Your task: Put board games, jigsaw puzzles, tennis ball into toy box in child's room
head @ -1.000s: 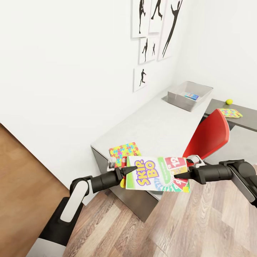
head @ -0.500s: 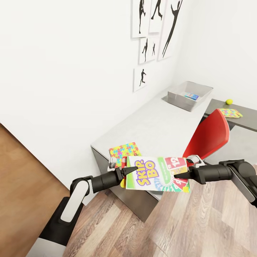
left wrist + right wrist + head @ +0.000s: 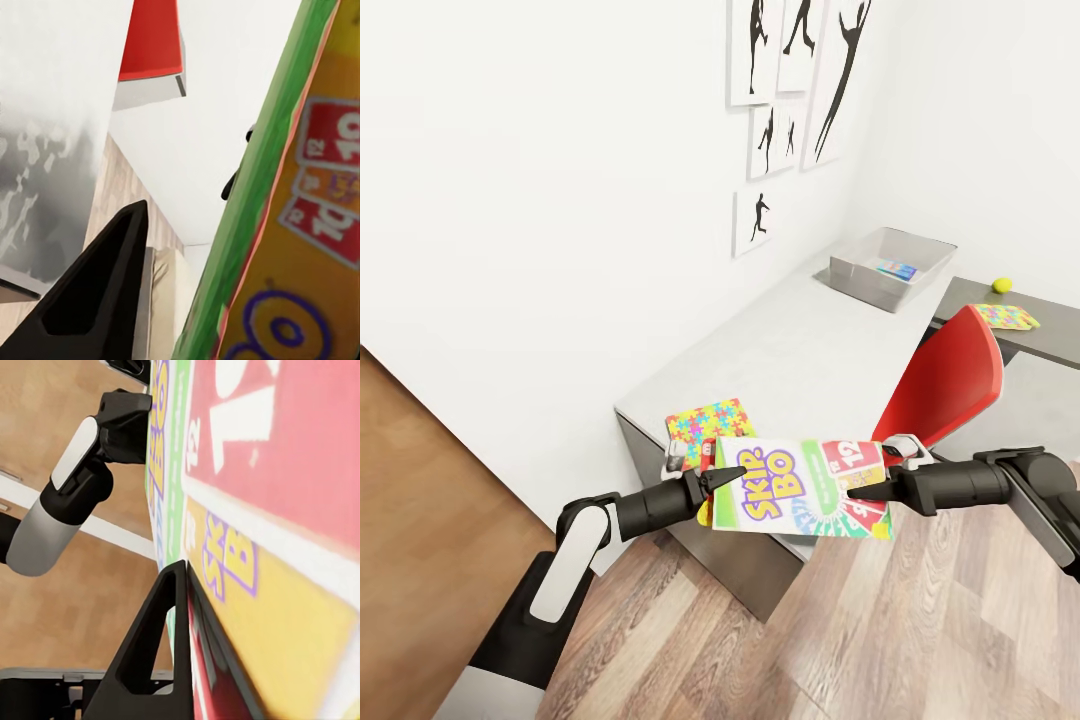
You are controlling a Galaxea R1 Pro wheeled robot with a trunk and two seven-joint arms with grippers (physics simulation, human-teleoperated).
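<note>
At near end of table (image 3: pixel 800 340): SKIP BO board game (image 3: pixel 800 487) pinched edgewise between left gripper (image 3: pixel 732 473) and right gripper (image 3: pixel 853 490), each clamped on it. Step, judged: carriage to toy box (image 3: pixel 893 265). Next: advance along table, lower in beside blue game (image 3: pixel 897 268).

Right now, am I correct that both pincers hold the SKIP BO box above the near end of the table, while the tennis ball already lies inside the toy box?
Not quite. The tennis ball lies on the table's dark wing, outside the toy box, as the head view shows. The rest stands: the left pincer and right pincer hold the SKIP BO box above the table's near end.
</note>
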